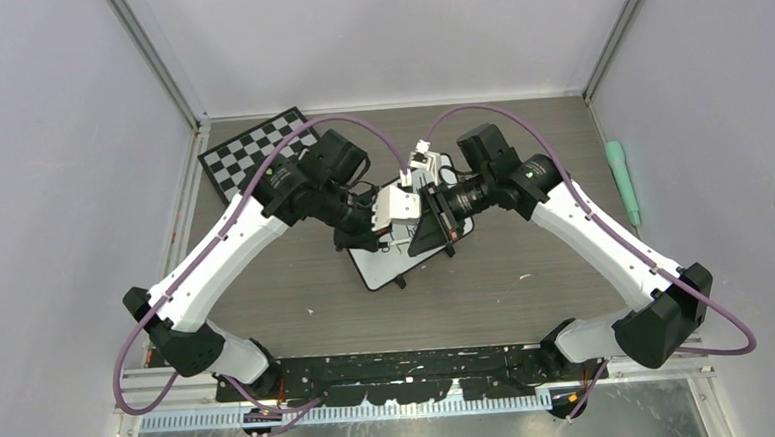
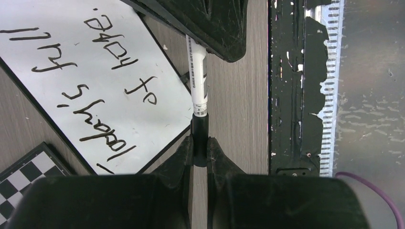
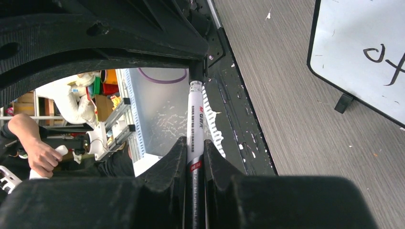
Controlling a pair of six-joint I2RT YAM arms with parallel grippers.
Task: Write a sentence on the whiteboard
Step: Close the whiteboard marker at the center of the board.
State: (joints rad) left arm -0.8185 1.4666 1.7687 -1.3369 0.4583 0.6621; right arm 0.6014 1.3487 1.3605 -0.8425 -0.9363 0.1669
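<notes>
The whiteboard (image 1: 378, 269) lies flat on the table under both grippers. The sentence (image 2: 95, 81) is on it in black marker, two slanted lines reading "Today's full of hope." A white-barrelled marker (image 2: 197, 71) hangs in the air beside the board's edge, held between the two arms. My left gripper (image 2: 200, 143) is shut on its black cap end (image 2: 200, 131). From the opposite side, my right gripper (image 3: 195, 145) is shut on the marker's barrel (image 3: 196, 114). In the right wrist view only a corner of the whiteboard (image 3: 353, 38) shows, with the word "of".
A black-and-white chessboard (image 1: 250, 151) lies at the back left, apart from the whiteboard. A teal pen-like tool (image 1: 622, 181) lies along the right wall. The black base rail (image 2: 291, 86) runs along the table's near edge.
</notes>
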